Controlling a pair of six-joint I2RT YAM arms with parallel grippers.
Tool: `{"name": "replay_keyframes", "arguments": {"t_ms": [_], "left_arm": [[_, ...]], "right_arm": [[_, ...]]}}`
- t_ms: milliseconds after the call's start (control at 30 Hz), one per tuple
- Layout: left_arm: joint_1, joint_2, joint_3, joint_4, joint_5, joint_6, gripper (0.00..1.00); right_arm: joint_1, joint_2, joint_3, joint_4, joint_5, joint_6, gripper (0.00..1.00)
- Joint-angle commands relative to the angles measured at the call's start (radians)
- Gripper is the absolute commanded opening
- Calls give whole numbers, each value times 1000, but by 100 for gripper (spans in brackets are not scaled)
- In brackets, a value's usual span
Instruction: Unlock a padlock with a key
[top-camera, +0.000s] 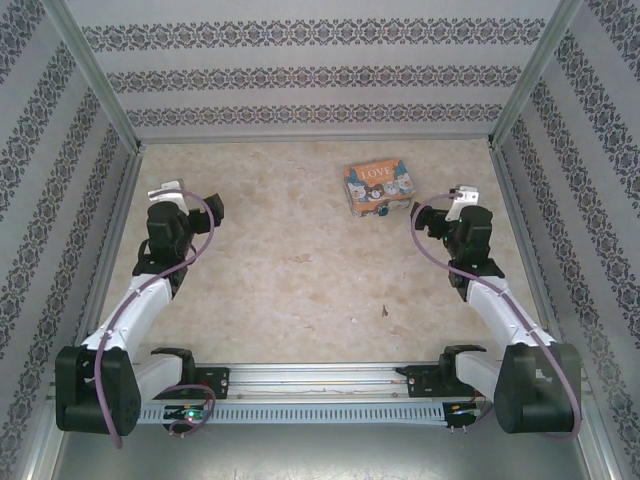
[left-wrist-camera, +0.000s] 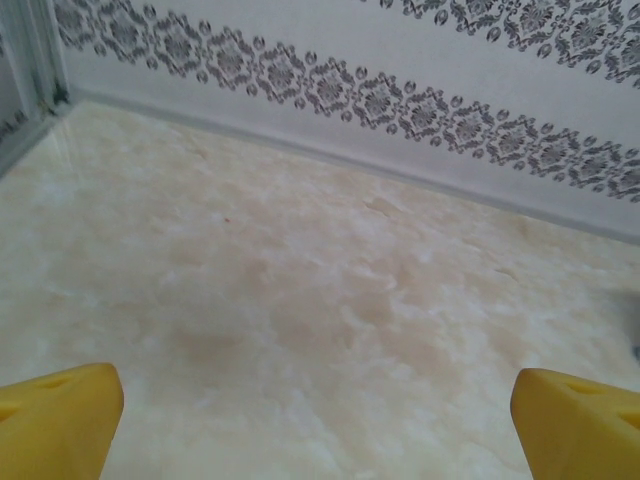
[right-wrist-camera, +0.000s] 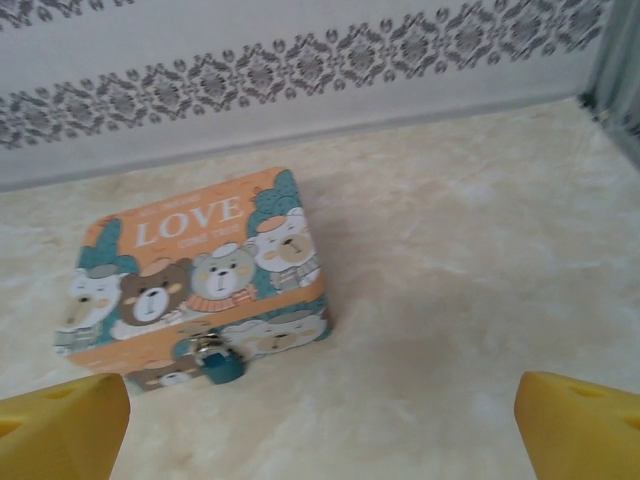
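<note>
Two grippers stand wide open and empty: the left gripper hangs over bare table well to the left of the tin, and the right gripper sits just to the right of the tin, aimed at its near side. The padlock hangs at the bottom edge of that near side, a small teal body with a pale loop caught in the tin's clasp. Neither gripper has a key, so I judge the task to be at its very start, with the key to be found and picked up first. A dark speck lies on the table nearer the arm bases than the tin. It may be the key, but it is too small to tell. Lifting something that thin would call for a low, careful pinch flat to the surface, and the other gripper would probably have to steady the padlock. Room is widest left of the tin and in front of it. Behind the tin the back wall is near, and to its right the side wall and frame post leave the right arm little space to swing.
</note>
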Motion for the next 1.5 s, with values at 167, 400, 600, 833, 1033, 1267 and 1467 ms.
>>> {"name": "replay_keyframes", "arguments": {"t_ms": [167,400,600,833,1033,1267,1467], "left_arm": [[4,38,63,-242,264,-265,99],[-43,85,43,-159,355,-422,100],[-136,160,60,-106,355,-470,100],[-276,311,144,8,355,-500,100],[-367,487,300,32,369,-501,100],[-447,733,535,39,409,-525,100],[-484,919,734,-6,439,-524,100]], "right_arm": [[-49,91,137,-219,-286,195,98],[-52,179,185,-195,-283,248,99],[-55,242,211,-176,-256,258,99],[-68,335,255,-118,-260,279,98],[-78,464,342,-57,-295,329,98],[-82,648,490,-8,-348,376,98],[-82,781,611,-10,-391,431,98]]}}
